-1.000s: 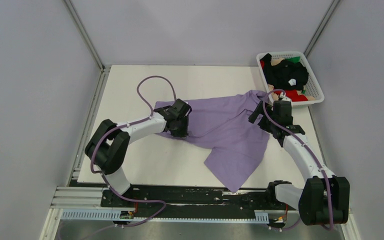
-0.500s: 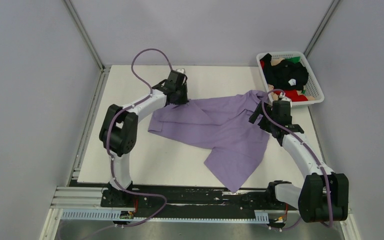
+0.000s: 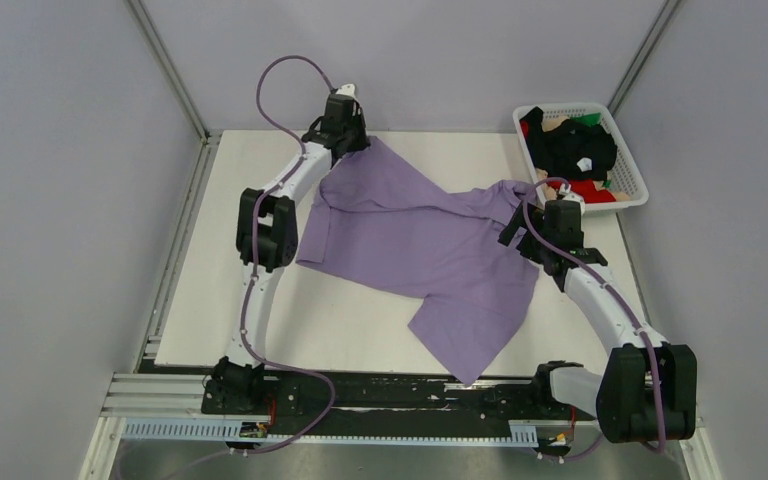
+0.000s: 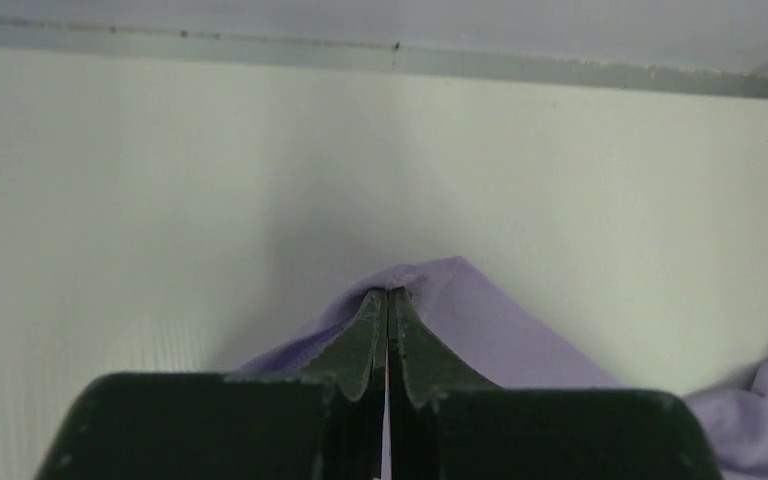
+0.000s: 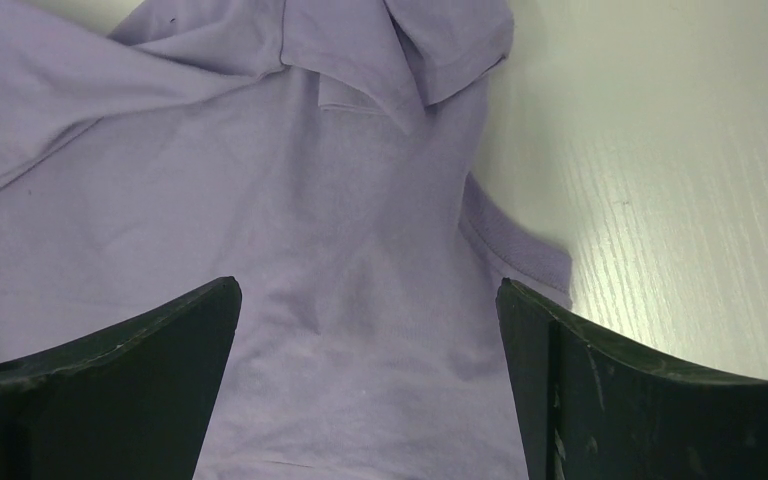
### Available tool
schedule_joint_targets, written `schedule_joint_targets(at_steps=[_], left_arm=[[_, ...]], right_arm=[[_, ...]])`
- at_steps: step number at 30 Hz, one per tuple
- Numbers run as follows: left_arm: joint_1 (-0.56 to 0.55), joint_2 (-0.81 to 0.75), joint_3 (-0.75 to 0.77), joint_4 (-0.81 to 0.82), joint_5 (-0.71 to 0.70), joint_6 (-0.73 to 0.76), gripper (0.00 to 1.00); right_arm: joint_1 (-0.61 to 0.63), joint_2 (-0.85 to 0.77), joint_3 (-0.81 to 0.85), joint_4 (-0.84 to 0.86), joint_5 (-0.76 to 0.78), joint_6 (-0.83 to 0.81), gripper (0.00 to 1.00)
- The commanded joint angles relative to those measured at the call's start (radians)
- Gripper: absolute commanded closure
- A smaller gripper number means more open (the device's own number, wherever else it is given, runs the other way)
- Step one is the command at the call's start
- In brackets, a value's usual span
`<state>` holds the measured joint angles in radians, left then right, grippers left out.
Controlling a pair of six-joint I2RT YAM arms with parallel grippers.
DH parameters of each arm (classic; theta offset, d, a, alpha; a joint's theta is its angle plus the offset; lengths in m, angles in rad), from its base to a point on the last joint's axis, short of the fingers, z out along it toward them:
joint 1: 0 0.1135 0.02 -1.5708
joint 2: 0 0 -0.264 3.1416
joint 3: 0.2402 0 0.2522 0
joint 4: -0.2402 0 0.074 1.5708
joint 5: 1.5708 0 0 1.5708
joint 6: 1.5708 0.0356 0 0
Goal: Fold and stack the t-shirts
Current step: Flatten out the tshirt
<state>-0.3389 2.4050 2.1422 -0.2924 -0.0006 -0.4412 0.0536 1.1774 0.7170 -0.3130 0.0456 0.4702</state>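
The left gripper (image 4: 388, 295) is clenched on an edge of the purple shirt (image 3: 430, 250), jaws pressed tight with only a small peak of cloth showing just past the tips. That arm looks stretched nearly to its limit. From the pinch the shirt spreads back over the table (image 3: 260, 330) toward the right gripper (image 5: 368, 290), which hangs wide apart over the rumpled far end, grasping nothing. I'd worry the bite is thin: one more tug and the cloth could slip free. With a single point held, pulling may also drag the whole shirt instead of flattening it. The flap nearest the arm bases lies close to the table edge and might slide off. The fingers hide how much cloth is between the jaws, and I can't tell whether the right fingertips touch the cloth. Beyond the right gripper, the basket (image 3: 632, 170) holds a tangle of shirts (image 3: 570, 150) I can't count.
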Motion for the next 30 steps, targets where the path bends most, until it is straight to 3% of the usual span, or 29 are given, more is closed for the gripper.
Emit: schedule_joint_targets(at_steps=[1, 7, 9, 10, 11, 18, 23, 26, 30], left_arm=[[0.008, 0.133, 0.215, 0.029, -0.02, 0.044, 1.0], [0.024, 0.232, 0.422, 0.089, -0.027, 0.093, 1.0], [0.027, 0.208, 0.412, 0.084, 0.003, 0.114, 0.35], [0.027, 0.171, 0.4, 0.067, 0.017, 0.12, 0.09], [0.028, 0.147, 0.357, 0.056, 0.015, 0.127, 0.05], [0.025, -0.251, 0.013, -0.205, 0.006, 0.134, 0.0], [-0.02, -0.566, -0.497, -0.245, 0.049, 0.11, 0.0], [-0.066, -0.654, -0.731, -0.242, 0.042, 0.09, 0.0], [-0.102, -0.695, -0.866, -0.236, 0.109, 0.049, 0.0]], right_arm=[[-0.004, 0.001, -0.011, 0.063, 0.008, -0.011, 0.0], [-0.003, -0.028, -0.032, 0.081, -0.006, -0.012, 0.0], [-0.003, -0.043, -0.038, 0.081, -0.011, -0.009, 0.0], [-0.004, -0.052, -0.04, 0.081, -0.013, -0.006, 0.0], [-0.004, -0.062, -0.044, 0.081, -0.015, -0.002, 0.0], [-0.003, -0.131, -0.074, 0.074, -0.085, 0.033, 0.0], [0.0, -0.123, -0.092, 0.072, -0.166, 0.042, 0.0], [0.007, -0.082, -0.093, 0.076, -0.225, 0.048, 0.0], [0.041, 0.003, -0.088, 0.101, -0.262, 0.058, 0.0]])
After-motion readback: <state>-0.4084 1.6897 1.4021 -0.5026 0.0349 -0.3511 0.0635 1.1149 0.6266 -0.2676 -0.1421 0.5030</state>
